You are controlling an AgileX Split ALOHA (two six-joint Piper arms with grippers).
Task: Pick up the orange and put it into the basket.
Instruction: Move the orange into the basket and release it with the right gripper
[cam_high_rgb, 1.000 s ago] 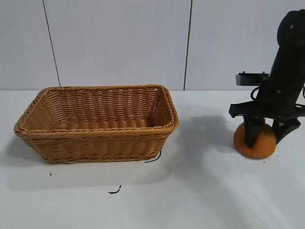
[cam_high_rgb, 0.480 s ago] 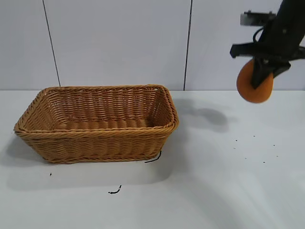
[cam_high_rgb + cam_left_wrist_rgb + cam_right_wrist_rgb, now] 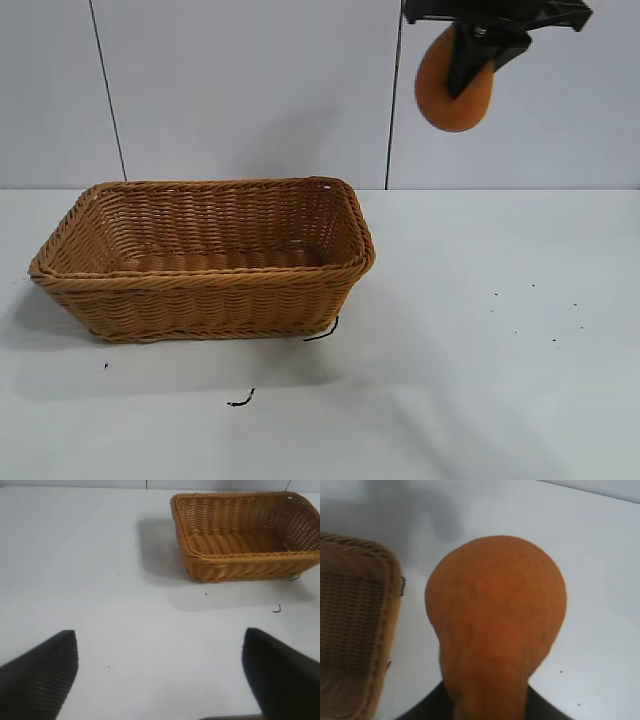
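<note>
My right gripper [image 3: 470, 60] is shut on the orange [image 3: 437, 90], a dull-orange fruit with a narrowing neck, and holds it high above the table, to the right of the basket [image 3: 200, 275]. In the right wrist view the orange [image 3: 497, 615] fills the middle and the basket's braided rim [image 3: 390, 630] lies beside it below. The tan wicker basket stands empty on the white table at the left. My left gripper [image 3: 160, 672] is open over bare table; the basket [image 3: 240, 562] lies ahead of it. The left arm does not show in the exterior view.
The white table [image 3: 480, 380] runs wide to the right and in front of the basket. A short dark thread [image 3: 240, 400] and another at the basket's corner [image 3: 322, 332] lie on it, with small dark specks [image 3: 532, 310] at the right. A panelled wall stands behind.
My right gripper has lifted the orange off the table at the right, raised it high, and carried it left toward the basket. The basket has not moved.
</note>
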